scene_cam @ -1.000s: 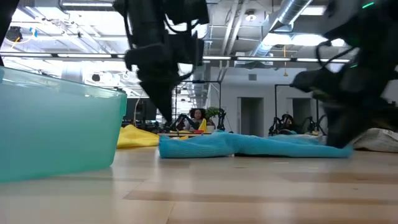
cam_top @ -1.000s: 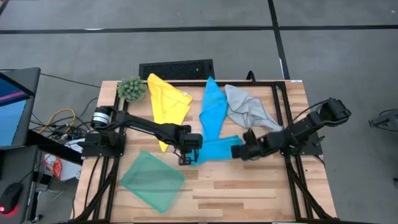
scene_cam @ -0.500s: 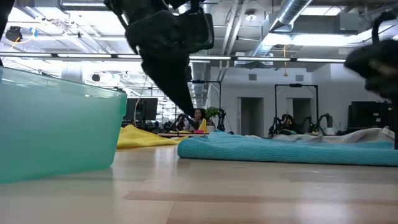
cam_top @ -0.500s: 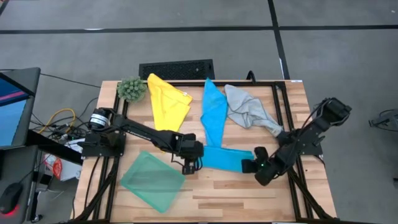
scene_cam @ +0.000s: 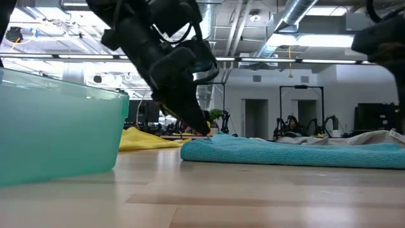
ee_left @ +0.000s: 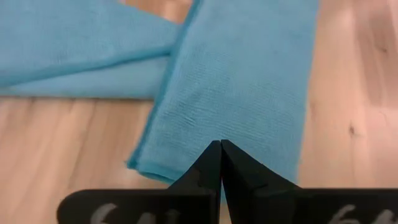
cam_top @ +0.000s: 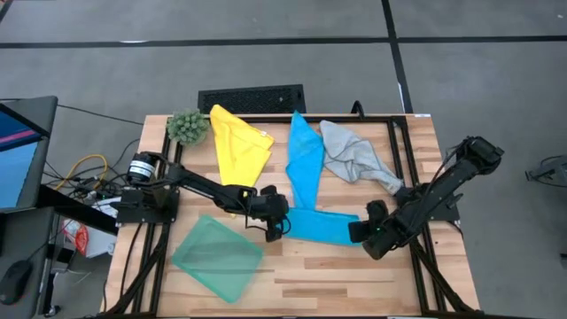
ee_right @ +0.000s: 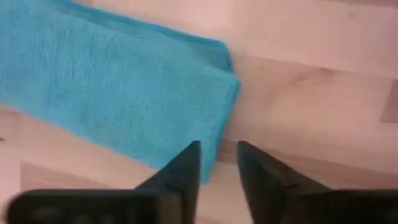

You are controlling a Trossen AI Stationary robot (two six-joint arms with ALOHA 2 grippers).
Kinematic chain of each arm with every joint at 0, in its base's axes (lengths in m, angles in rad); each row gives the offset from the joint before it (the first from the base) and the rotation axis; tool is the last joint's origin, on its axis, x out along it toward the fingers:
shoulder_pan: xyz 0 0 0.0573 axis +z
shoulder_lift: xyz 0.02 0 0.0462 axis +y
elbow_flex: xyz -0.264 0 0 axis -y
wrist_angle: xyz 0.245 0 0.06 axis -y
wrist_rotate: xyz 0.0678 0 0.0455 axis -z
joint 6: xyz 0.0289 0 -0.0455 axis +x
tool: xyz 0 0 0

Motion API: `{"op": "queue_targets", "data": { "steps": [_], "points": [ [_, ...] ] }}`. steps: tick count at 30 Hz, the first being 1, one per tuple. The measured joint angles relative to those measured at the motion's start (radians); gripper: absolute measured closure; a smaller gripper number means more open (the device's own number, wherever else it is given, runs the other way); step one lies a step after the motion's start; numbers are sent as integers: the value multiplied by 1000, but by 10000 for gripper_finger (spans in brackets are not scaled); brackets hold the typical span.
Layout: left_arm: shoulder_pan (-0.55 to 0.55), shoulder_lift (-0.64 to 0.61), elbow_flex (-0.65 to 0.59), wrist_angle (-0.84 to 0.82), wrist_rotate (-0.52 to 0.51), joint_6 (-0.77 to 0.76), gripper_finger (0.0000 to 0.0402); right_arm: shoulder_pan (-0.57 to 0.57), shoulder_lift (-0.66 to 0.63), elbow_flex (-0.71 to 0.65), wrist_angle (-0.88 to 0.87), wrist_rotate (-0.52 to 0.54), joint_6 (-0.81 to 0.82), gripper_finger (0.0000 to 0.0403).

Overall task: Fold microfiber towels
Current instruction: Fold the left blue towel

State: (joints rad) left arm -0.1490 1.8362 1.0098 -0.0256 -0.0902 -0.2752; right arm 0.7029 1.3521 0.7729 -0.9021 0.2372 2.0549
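A bright blue towel [cam_top: 323, 226] lies flat as a folded strip across the middle of the table. My left gripper [cam_top: 276, 226] is shut, its tips down on the strip's left end. My right gripper [ee_right: 219, 162] is open just past the strip's right end [ee_right: 227, 81], with nothing between its fingers. A second blue towel [cam_top: 304, 159] runs from the far edge and meets the strip. The yellow towel [cam_top: 237, 146] and the grey towel [cam_top: 354, 159] lie crumpled at the back. The teal green bin stands at the near left. My left gripper has its shut fingertips [scene_cam: 205, 130] on the top of the blue strip, close to its left end edge [ee_left: 180, 168]. The fingers come slanting down from the table's left. The towel lies flat on the table under them.
A fuzzy green plant ball [cam_top: 187, 126] sits at the far left corner, and a black grille [cam_top: 251, 97] lies beyond the far edge. Black frame rails [cam_top: 399, 177] run along the table's sides. Bare wood [cam_top: 310, 275] shows along the near edge.
My right gripper has gone toward the table's right and near edges, then risen a little. The blue towel, a narrow bunched strip a second ago, now lies drawn out flat and wider, its right end further right. My left gripper has tipped down onto its left end.
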Motion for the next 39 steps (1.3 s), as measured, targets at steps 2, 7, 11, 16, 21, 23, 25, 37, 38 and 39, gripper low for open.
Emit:
{"op": "queue_targets", "data": {
  "steps": [2, 7, 11, 16, 21, 23, 25, 37, 38, 39],
  "points": [
    [-2, 0, -18, 24, 7, -1, 402, -9, 26, -12, 68, 6, -2, 226],
    [1, 0, -48, 71, 3, -23, 401, -47, 111, -15, 79, 6, -3, 154],
    [2, 0, -47, 90, -1, -18, 401, -67, 173, -15, 126, 0, -25, 145],
    [5, -1, -47, 114, -2, -8, 401, -101, 239, -14, 201, -29, -89, 169],
    [6, -1, -47, 115, -4, -8, 401, -125, 248, -14, 229, -50, -126, 252],
    [7, -1, -47, 115, -4, -8, 401, -129, 229, -15, 223, -53, -126, 296],
    [7, -1, -47, 115, -4, -8, 401, -129, 206, -16, 215, -47, -127, 342],
    [7, -2, -47, 142, -4, -16, 401, -197, 86, 55, 193, 2, -285, 382],
    [7, -2, -47, 142, -4, -17, 401, -209, 86, 73, 197, 5, -317, 386],
    [7, -2, -47, 141, -4, -17, 401, -223, 89, 93, 206, 11, -351, 388]
  ]
}}
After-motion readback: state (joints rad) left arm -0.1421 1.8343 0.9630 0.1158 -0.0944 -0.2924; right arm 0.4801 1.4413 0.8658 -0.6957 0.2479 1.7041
